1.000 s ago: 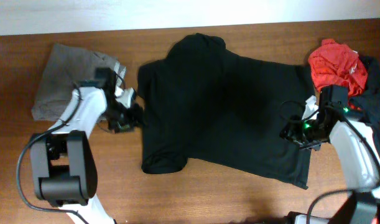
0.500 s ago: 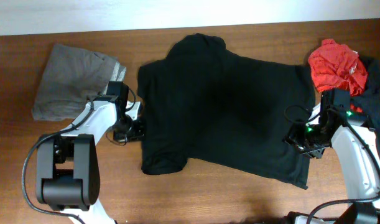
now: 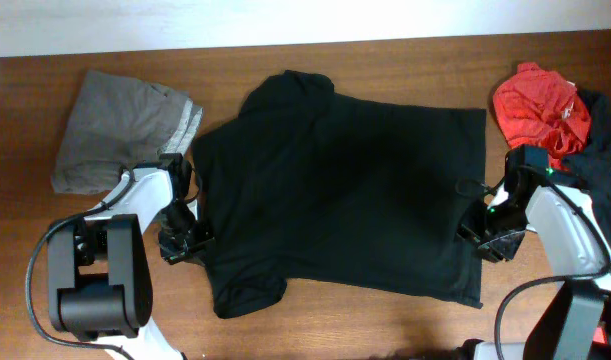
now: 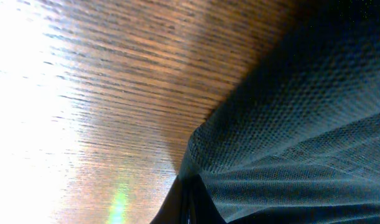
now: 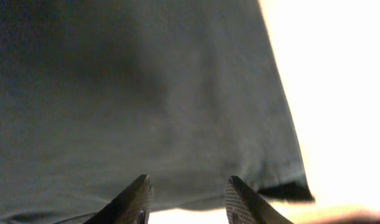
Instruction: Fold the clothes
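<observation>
The clothes here are a large black T-shirt lying spread across the middle of the wooden table, sleeve and collar toward the top left. My left gripper sits at the shirt's left edge. In the left wrist view it is shut on a bunched pinch of the black fabric. My right gripper hovers at the shirt's right hem. In the right wrist view it is open, fingers apart, with the shirt's hem just past the tips and nothing held.
A folded grey garment with a pale striped band lies at the back left, close to my left arm. A crumpled red shirt and some dark cloth sit at the back right beside my right arm.
My left gripper closed on the shirt's left edge and pulled it left and toward the front; the whole shirt shifted that way. My right gripper stayed at the right hem, slightly wider.
</observation>
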`<state>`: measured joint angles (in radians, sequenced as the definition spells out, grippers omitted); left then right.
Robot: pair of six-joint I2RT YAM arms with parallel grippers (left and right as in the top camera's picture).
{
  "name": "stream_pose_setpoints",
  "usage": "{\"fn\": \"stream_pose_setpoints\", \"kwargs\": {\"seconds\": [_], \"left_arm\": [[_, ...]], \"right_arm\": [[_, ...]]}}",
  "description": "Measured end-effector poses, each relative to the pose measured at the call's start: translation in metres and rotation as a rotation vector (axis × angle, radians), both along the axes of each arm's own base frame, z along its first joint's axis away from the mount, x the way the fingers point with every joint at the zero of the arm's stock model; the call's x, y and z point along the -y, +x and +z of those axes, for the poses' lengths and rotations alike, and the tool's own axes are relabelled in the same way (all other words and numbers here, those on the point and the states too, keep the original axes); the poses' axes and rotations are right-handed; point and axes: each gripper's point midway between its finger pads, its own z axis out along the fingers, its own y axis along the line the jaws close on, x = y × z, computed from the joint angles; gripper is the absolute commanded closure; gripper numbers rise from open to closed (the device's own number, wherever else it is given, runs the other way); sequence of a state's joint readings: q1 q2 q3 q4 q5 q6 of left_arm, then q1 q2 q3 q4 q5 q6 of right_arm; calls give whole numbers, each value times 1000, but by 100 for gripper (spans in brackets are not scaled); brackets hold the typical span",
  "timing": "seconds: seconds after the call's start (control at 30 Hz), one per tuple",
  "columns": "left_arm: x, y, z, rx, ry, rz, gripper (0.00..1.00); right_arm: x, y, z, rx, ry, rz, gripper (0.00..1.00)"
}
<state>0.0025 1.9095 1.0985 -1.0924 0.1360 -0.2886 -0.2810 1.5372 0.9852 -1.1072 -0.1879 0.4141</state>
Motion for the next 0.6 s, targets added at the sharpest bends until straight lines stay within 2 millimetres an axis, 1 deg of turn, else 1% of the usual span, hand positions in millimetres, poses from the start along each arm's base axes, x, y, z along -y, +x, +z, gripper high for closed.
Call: {"fn": "stream_pose_setpoints", "kwargs": {"seconds": [0.17,0.23,0.3,0.37,0.5,0.57,0.6], "left_arm": [[0,1,0,2,1,1,99],[0,1,0,5,2,4,99],[0,2,-1,7,2,4,99],[0,2,-1,7,2,4,99],[0,2,-1,8,0,5,99],[0,2,-1,7,0,5,99],[0,2,-1,7,0,5,99]], "right_arm": [[13,-16,-10,-68,12,-91,52],[15,-30,-15,-108,38,-137,49],[11,-44,-20,-149,73,-173,48],[3,-59,-29,-188,105,-182,49],[-13,-74,-46,-208,161,-193,50],[-20,-77,-53,-199,191,-200,58],[-22,-78,-56,-197,201,-202,70]]}}
